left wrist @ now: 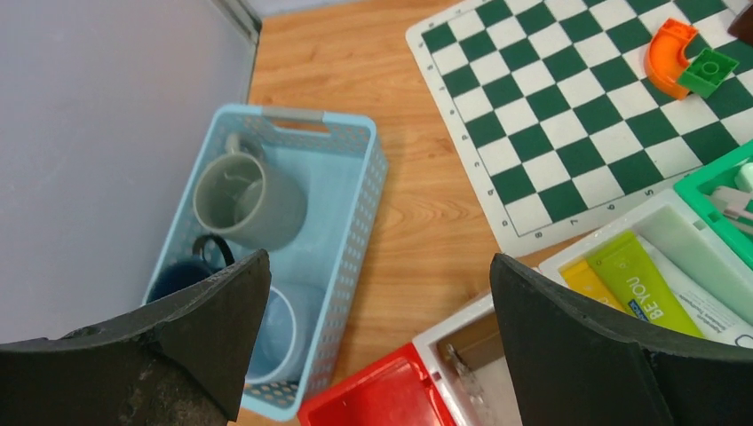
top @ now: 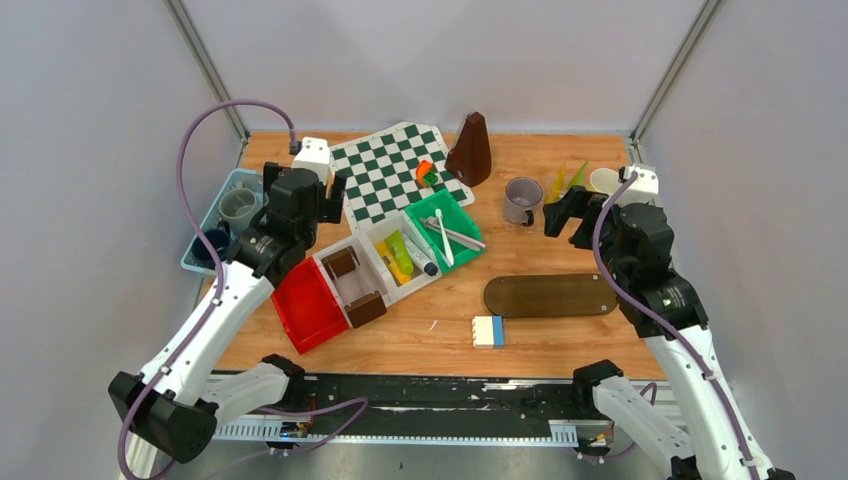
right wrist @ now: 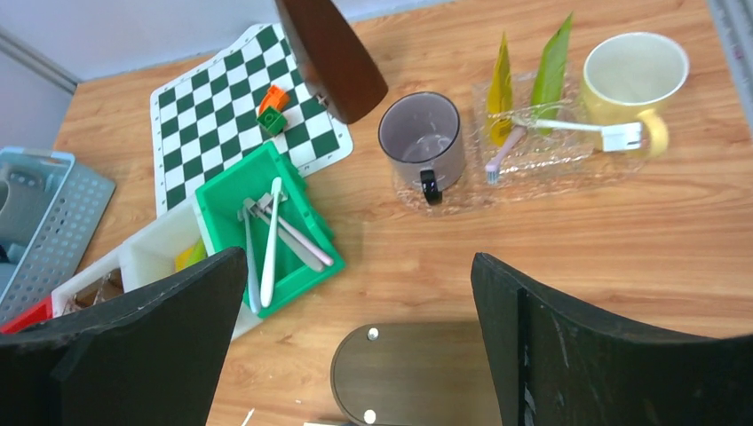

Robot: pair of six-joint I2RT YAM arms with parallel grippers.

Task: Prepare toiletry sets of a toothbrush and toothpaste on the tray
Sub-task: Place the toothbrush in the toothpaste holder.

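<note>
Two grippers hang over the table, both spread wide and gripping nothing. Our left gripper point(left wrist: 377, 262) is released. Below and ahead of its left finger we see a blue basket point(left wrist: 355, 222) with three mugs in it. A grey-green mug point(left wrist: 253, 200) sits farthest ahead. A dark blue mug point(left wrist: 182, 275) is partly hidden behind that finger, and a light blue mug point(left wrist: 280, 337) is nearest us. Ahead and to the right of this gripper lies a chessboard point(left wrist: 568, 115), where an orange piece point(left wrist: 668, 53) touches a green brick point(left wrist: 708, 69). Just ahead of its right finger a white bin point(left wrist: 604, 229) holds a yellow tube point(left wrist: 590, 284) and a green tube point(left wrist: 644, 284) side by side. A red bin point(left wrist: 373, 399) shows low between the fingers.

Our right gripper point(right wrist: 360, 257) is also released. Just ahead of its left finger a green bin point(right wrist: 289, 186) holds several toothbrushes point(right wrist: 271, 240). Farther ahead stands a brown cone point(right wrist: 333, 53). Just right of it, a grey mug point(right wrist: 422, 142) stands on the left end of a clear tray point(right wrist: 568, 173). On the tray to the right we see another yellow tube point(right wrist: 502, 75) and another green tube point(right wrist: 552, 62), with a pinkish toothbrush point(right wrist: 504, 153) below them. A white toothbrush point(right wrist: 577, 127) reaches toward a pale yellow mug point(right wrist: 632, 75) at the tray's right end. Beneath this gripper, between its fingers, lies a brown oval board point(right wrist: 417, 373).
</note>
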